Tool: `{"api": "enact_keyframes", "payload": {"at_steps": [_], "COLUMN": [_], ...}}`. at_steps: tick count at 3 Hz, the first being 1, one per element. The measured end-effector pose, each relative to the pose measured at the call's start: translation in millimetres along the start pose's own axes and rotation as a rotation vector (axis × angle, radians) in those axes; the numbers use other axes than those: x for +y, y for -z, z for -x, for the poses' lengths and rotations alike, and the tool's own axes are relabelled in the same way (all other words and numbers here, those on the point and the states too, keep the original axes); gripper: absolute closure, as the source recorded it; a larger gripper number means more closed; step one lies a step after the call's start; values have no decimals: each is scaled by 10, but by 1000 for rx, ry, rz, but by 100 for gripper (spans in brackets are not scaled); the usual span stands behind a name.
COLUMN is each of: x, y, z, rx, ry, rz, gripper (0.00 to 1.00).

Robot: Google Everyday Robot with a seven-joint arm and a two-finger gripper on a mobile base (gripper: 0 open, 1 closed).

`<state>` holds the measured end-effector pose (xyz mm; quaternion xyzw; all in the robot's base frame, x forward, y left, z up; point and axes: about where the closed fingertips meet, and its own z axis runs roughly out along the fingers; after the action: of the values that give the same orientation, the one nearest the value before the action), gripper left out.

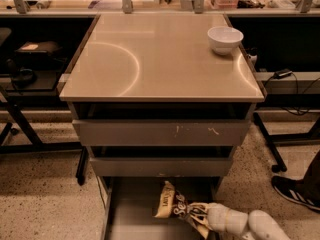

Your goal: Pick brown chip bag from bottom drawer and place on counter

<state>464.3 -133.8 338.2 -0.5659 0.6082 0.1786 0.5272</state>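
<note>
The brown chip bag is held above the open bottom drawer, dark brown with white script and tan-yellow ends, its left end tilted up. My gripper reaches over from the lower right on a white arm and is closed on the bag's right end. The counter is the glossy beige top of the cabinet above, with a white bowl at its far right corner.
Two grey-fronted drawers sit just above the bottom drawer, slightly pulled out. Black table legs stand left and right of the cabinet. A person's dark shoe is on the floor at the right. Cluttered benches run along the back.
</note>
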Motion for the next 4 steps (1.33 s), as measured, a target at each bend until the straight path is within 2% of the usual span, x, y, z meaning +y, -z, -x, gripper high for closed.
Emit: {"api": "enact_keyframes", "payload": {"at_steps": [1,2,3,4], "x": [-216,-494,-821,-949], "y": [726,1231,1423,1545], "z": [364,851,1310,1435], "rx": [-6,42,149,182], "ry": [50,117,181,214], "rz": [-95,-145,-131,-133], "gripper": [100,100,100,100]}}
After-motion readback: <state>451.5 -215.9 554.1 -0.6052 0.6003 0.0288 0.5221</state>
